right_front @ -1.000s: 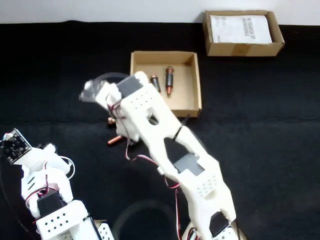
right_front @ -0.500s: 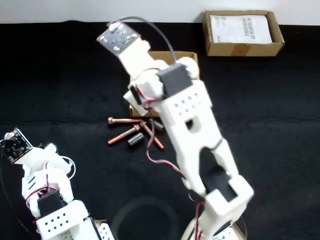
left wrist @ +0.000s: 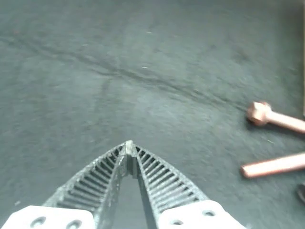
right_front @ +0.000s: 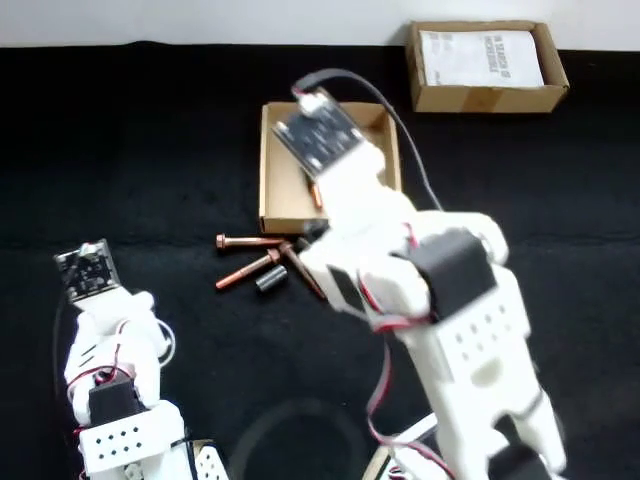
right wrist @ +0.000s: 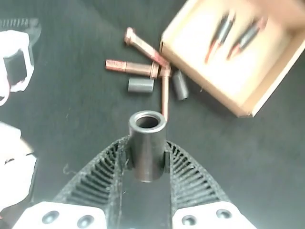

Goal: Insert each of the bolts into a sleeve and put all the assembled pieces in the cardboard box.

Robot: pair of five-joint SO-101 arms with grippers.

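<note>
Right claw (right wrist: 147, 143) clamping one sleeve (right wrist: 147, 155) (upright), left claw (left wrist: 129, 146) closed empty, three loose bolts (right wrist: 131, 65)

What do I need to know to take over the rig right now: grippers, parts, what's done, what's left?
Right gripper shut on a sleeve. Left gripper shut, empty, over bare table.
Loose on the table beside the cardboard box: three bolts and two spare sleeves.
Done: two assembled pieces lie in the box.
Left: three bolts to sleeve, then box.
</note>
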